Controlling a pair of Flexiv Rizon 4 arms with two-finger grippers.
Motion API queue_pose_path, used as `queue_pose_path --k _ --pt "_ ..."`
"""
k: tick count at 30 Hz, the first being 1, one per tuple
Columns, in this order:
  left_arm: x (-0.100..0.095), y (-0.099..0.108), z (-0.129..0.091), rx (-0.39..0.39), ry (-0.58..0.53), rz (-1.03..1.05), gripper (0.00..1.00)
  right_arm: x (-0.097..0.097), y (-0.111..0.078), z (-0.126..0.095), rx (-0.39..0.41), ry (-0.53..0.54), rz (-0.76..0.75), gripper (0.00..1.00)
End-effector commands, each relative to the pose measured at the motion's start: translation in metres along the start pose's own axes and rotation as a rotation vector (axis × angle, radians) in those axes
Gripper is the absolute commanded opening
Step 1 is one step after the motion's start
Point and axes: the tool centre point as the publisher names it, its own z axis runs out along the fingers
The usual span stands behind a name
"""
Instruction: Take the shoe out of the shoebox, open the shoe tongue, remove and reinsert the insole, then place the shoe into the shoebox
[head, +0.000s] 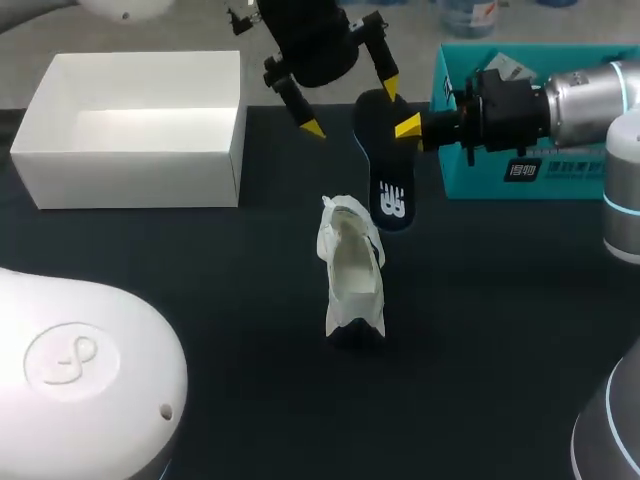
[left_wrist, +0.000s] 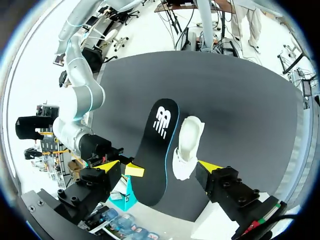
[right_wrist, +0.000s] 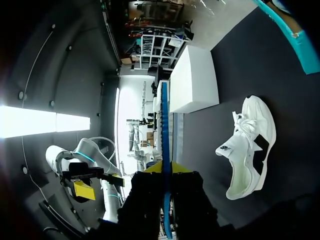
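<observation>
From where I stand, the shoe (head: 352, 270) sits upright on the table, out of the shoebox (head: 130, 175) beyond it to the left. Just behind the shoe hangs the insole (head: 385, 170), pinched by the right gripper (head: 408, 127). The left gripper (head: 350, 107) hovers above with its 2 fingers spread and empty. To reinsert well, I'd steady the shoe, hold the tongue back, and feed the insole in toe-first.

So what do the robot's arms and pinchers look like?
The arms are smooth round tubes, white and silvery, with light-blue rings at the joints, like on the right arm. The left arm has a big white dome with a loopy swirl mark pressed in. Both sets of jaws are chunky black blocks with screws, ending in pointy bright yellow tips.
</observation>
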Motion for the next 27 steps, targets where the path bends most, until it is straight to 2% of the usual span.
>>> queue_pose_path --k 1,6,12,21,27 --pt "-0.008 0.002 -0.005 -0.001 0.408 -0.006 1.00 -0.004 0.001 0.007 0.001 0.012 -0.002 0.00" --pt "-0.025 0.011 0.003 -0.011 0.297 0.128 1.00 -0.004 0.001 0.010 0.014 0.030 -0.010 0.00" --pt "-0.031 0.012 -0.003 -0.023 0.371 0.188 1.00 -0.005 0.000 0.012 0.023 0.029 -0.010 0.00" --pt "-0.042 0.009 -0.001 -0.024 0.362 0.193 1.00 -0.004 -0.001 0.011 0.018 0.034 -0.017 0.00" --pt "-0.042 0.008 0.000 -0.021 0.349 0.200 1.00 -0.003 -0.002 0.009 0.013 0.035 -0.021 0.00"
